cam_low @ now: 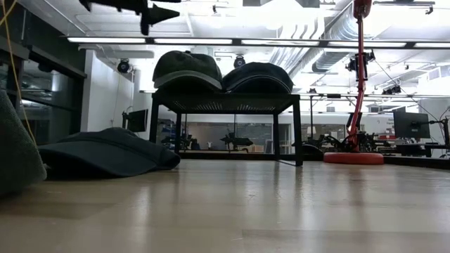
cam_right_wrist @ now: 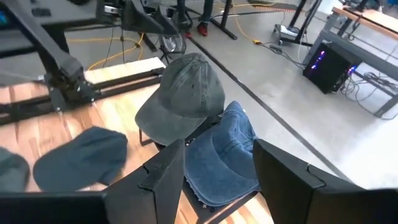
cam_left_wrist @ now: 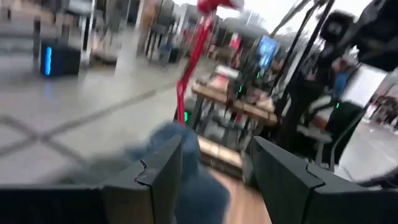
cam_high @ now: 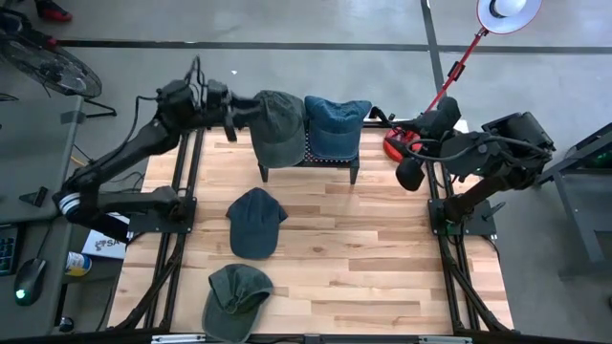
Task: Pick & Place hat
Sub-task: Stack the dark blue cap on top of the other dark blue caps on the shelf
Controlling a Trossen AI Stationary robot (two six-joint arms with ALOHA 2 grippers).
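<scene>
A low black stand (cam_high: 355,169) at the far middle of the table carries two hats side by side, resting crown up: a grey-green one (cam_high: 278,124) and a blue denim one (cam_high: 336,129). A dark blue hat (cam_high: 256,222) lies flat on the wood at mid-table. Near the front edge lies a green hat (cam_high: 234,301). My left gripper (cam_high: 235,115) hovers open just left of and above the grey-green hat (cam_low: 188,70), with nothing between its fingers (cam_left_wrist: 158,174). My right gripper (cam_high: 411,174) waits open, raised at the table's right side, pointing toward the stand (cam_right_wrist: 205,199).
A red lamp base (cam_high: 397,143) stands right of the stand, its red arm rising to a white shade (cam_high: 507,11). Black frame rails (cam_high: 182,191) run along both sides of the table. Bare wood (cam_high: 363,248) lies between the stand and the front edge.
</scene>
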